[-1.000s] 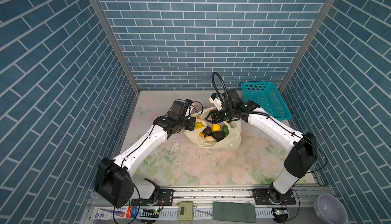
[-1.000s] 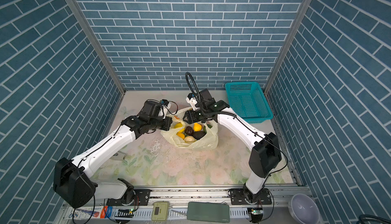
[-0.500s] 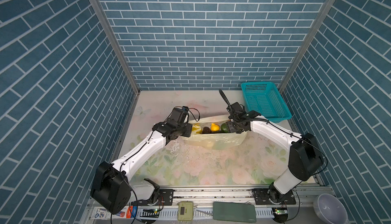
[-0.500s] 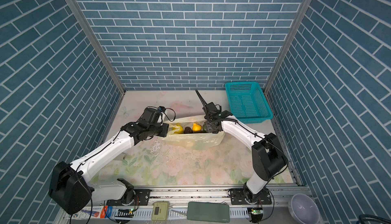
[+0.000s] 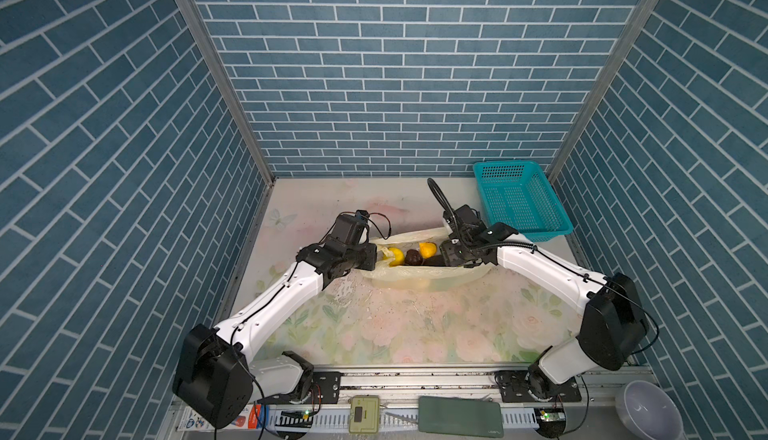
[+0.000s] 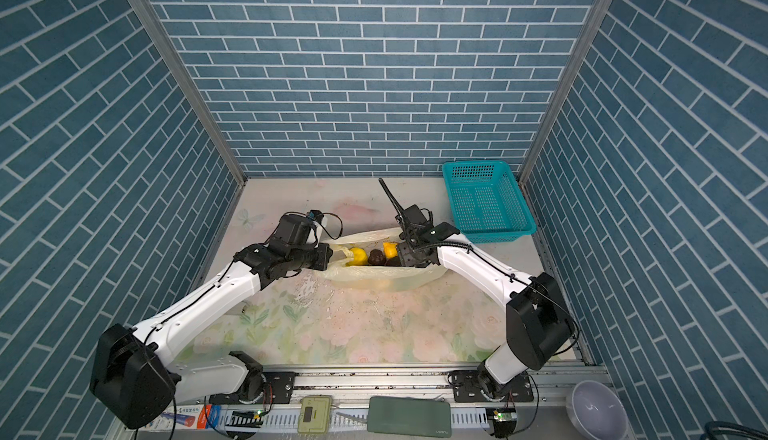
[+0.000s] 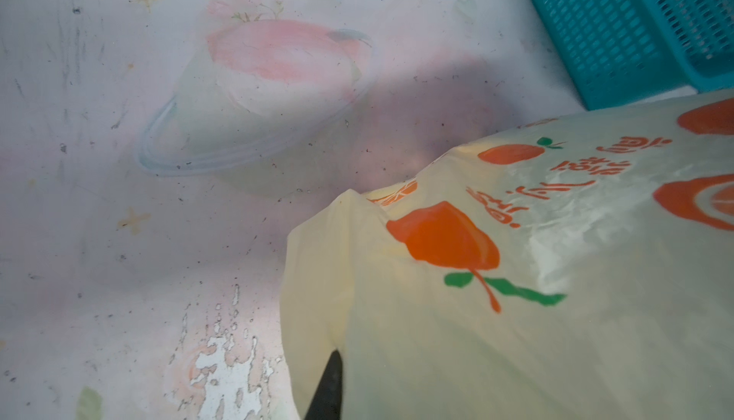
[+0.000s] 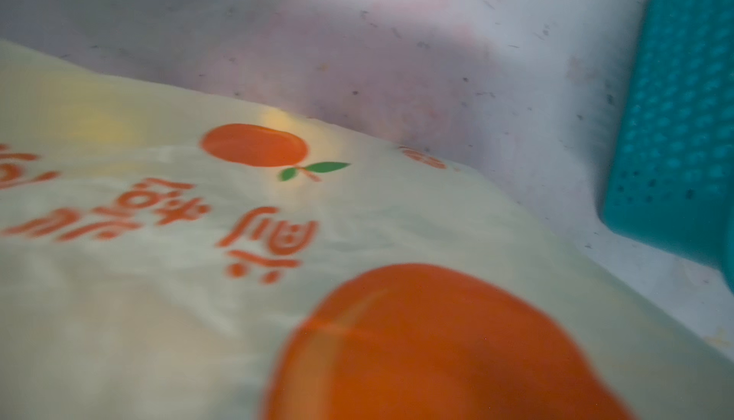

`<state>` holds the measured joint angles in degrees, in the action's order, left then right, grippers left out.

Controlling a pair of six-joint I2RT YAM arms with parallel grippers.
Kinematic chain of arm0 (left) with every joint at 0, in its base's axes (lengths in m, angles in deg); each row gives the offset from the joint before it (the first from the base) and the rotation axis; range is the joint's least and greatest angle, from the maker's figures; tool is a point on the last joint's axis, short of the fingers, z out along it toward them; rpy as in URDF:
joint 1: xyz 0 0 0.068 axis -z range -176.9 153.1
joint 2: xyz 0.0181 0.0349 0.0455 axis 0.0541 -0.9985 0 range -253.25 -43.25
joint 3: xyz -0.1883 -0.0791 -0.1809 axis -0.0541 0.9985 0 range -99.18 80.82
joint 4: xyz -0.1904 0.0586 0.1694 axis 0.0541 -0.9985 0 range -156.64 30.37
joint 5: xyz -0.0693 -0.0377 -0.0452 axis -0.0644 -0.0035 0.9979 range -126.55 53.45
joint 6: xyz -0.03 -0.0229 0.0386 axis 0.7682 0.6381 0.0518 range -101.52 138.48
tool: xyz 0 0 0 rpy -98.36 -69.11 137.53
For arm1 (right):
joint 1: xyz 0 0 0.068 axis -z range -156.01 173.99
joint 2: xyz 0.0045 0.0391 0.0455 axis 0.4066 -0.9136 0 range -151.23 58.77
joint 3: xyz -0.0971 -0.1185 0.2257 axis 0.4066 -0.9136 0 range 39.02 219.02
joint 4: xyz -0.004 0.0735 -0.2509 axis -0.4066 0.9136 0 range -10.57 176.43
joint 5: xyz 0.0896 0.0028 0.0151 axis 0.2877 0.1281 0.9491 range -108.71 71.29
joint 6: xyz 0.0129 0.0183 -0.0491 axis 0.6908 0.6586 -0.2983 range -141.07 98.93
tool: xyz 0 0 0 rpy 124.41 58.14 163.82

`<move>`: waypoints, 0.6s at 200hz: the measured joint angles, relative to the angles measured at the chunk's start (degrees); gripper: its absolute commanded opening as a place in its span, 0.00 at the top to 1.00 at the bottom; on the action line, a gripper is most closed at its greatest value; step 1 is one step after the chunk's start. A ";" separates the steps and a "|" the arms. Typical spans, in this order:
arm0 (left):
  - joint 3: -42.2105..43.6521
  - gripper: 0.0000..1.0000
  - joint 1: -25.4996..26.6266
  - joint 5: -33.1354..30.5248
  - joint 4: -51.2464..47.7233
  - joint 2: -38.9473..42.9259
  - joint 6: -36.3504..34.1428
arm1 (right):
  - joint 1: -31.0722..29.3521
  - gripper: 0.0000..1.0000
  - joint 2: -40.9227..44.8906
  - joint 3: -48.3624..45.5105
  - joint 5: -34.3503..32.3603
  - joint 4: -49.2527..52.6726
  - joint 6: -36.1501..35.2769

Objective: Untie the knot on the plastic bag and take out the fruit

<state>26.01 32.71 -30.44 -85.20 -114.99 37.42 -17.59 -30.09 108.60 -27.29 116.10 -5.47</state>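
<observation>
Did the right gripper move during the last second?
Yes. In a top view the right gripper went toward the floral table's front edge and slightly rightward, now lying in front of the teal perforated plastic basket's near rim.

Left hand (image 5: 374, 260) and right hand (image 5: 445, 255) low, facing each other, well apart, jaws unseen.

Shows plastic bag (image 5: 419, 282) stretched wide on floral table (image 5: 395, 334), mouth open. Shows yellow fruit (image 5: 397, 255), dark fruit (image 5: 412, 257), orange fruit (image 5: 428, 249) in a row inside. Puts left gripper (image 5: 376, 260) at bag's left end, right gripper (image 5: 444, 255) at right end, teal basket (image 5: 519, 205) near, behind right arm.
</observation>
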 measured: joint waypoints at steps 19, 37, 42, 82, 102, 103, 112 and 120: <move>0.00 0.89 0.39 1.03 1.16 0.07 1.33 | -2.69 0.29 0.04 0.00 1.53 -2.08 0.70; 0.00 0.92 1.16 1.57 1.92 0.07 2.40 | -4.72 0.29 0.11 0.00 2.40 -4.55 1.11; -0.02 0.93 1.33 1.66 2.03 0.04 2.80 | -5.20 0.29 0.15 -0.02 2.43 -5.09 1.14; -0.66 0.97 1.92 1.40 1.86 -0.96 5.09 | -10.43 0.29 2.89 -4.31 1.25 -11.78 1.16; -2.01 1.00 1.92 1.01 1.49 -2.34 6.34 | -13.29 0.28 3.91 -7.37 0.09 -13.68 1.11; -2.08 1.00 1.92 0.98 1.46 -2.40 6.38 | -13.38 0.28 3.91 -7.43 0.07 -13.75 1.11; -2.56 1.00 1.92 0.90 0.94 -2.89 6.95 | -15.15 0.27 4.07 -8.52 -1.01 -15.08 1.05; -3.61 1.00 1.95 0.76 0.11 -3.72 7.54 | -16.39 0.27 4.57 -10.12 -2.75 -16.63 0.90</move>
<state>22.40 34.65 -29.68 -85.09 -118.71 44.96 -33.98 -25.52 98.48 -30.05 99.46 -4.58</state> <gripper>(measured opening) 0.045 0.727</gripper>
